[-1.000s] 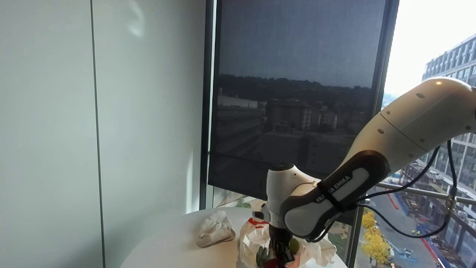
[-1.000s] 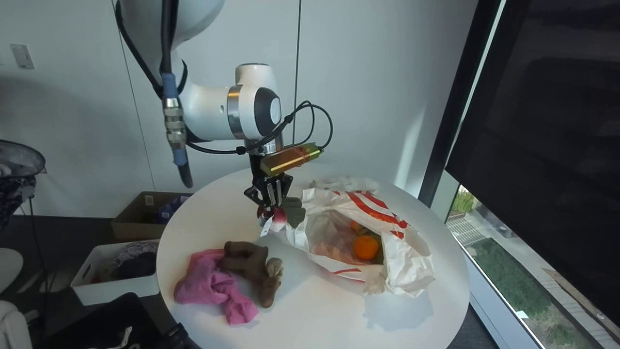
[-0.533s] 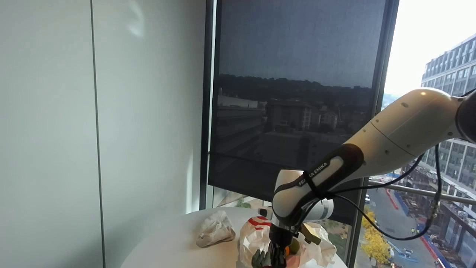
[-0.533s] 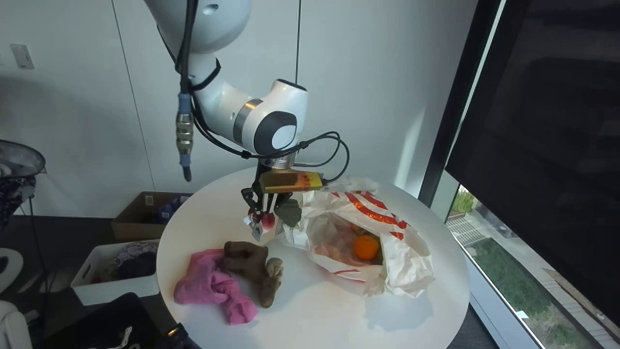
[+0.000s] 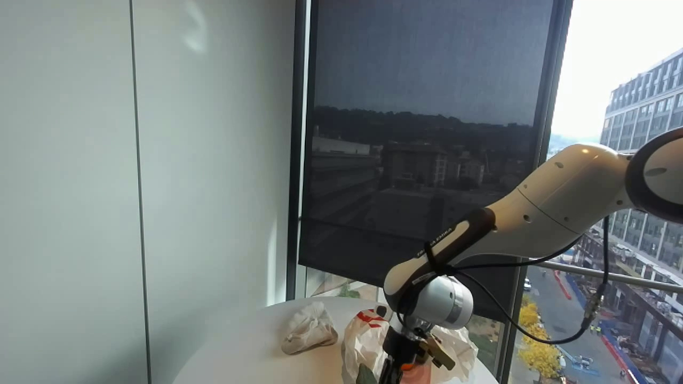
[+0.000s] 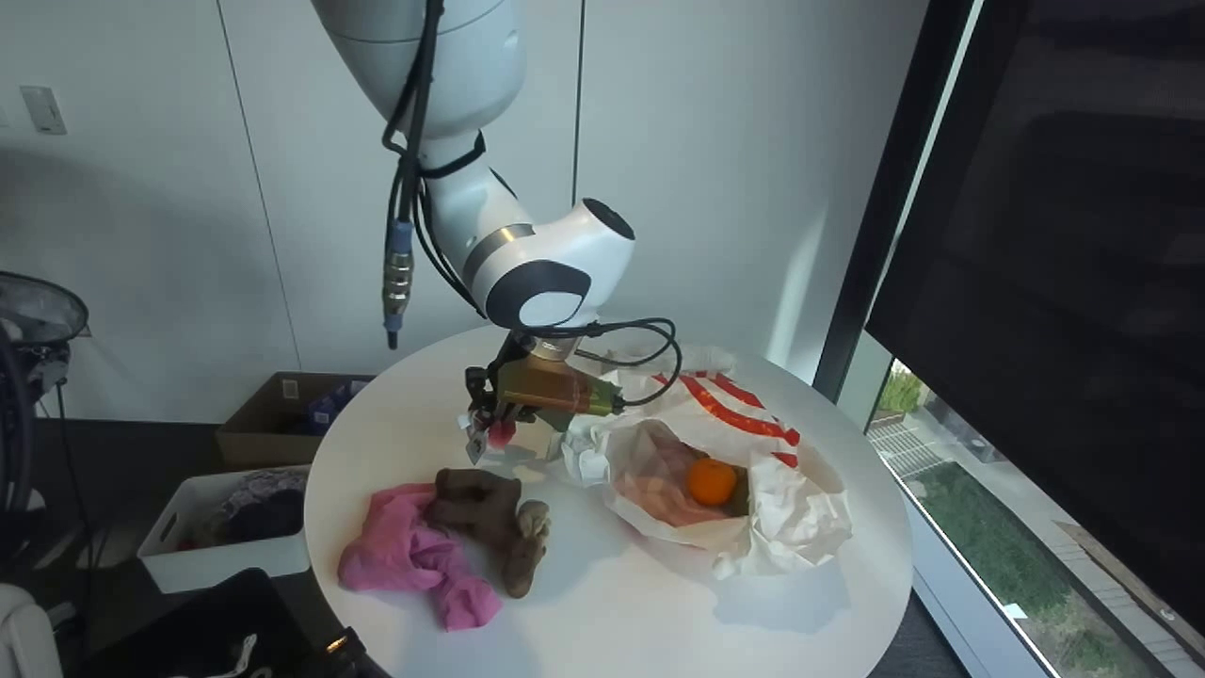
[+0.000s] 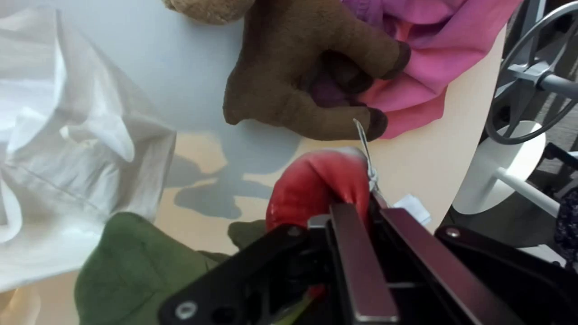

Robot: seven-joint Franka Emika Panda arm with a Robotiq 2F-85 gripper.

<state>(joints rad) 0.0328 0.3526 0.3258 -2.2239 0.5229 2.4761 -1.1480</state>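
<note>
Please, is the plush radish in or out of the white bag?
Out: in the wrist view, the plush radish is held by the fingers, beside the white bag.

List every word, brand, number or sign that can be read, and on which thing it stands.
"EMIKA": on the arm, in an exterior view; the word before it is partly covered by a strap.
Tag beside the red plush: too small to read.
Carton label and blue box: too small to read.
No number or sign can be read.

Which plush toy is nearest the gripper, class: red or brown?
The red plush toy: the gripper holds it; the brown plush toy lies on the table.
</note>
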